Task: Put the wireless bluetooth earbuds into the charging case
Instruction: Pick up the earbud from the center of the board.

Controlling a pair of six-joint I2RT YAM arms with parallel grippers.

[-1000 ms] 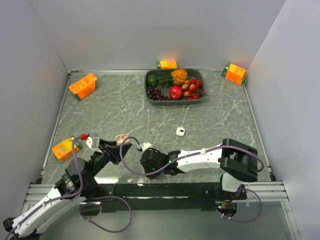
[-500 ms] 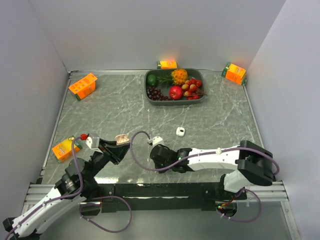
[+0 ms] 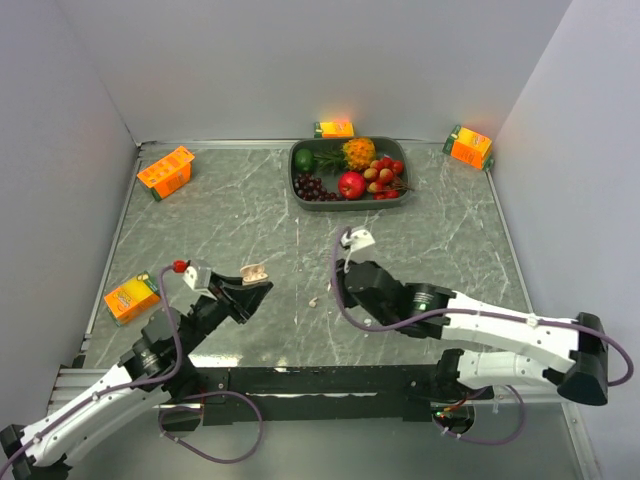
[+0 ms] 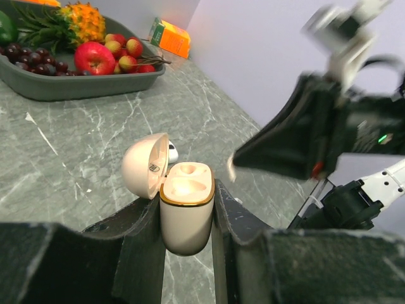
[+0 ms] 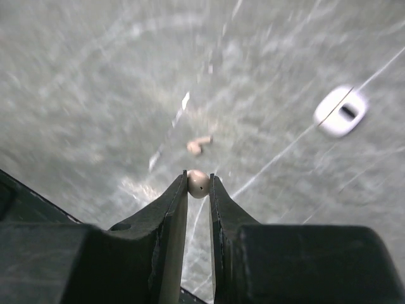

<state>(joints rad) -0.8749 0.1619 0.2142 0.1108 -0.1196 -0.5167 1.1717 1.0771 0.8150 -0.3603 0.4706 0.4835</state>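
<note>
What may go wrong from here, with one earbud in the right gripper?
The earbud sits at the very tips of the right gripper and may slip out. The left gripper clamps the open charging case only by its sides, so a push from above may tilt it.

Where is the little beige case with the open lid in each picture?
Top external: the charging case sits left of centre, lid open, held in the left gripper.
Left wrist: bottom centre, pinched between the gripper's two fingers.
Right wrist: not in it.
Shared landmark: the fruit tray, at the table's far edge from above and top left in the left wrist view; the right wrist shows marbled table but no tray.
</note>
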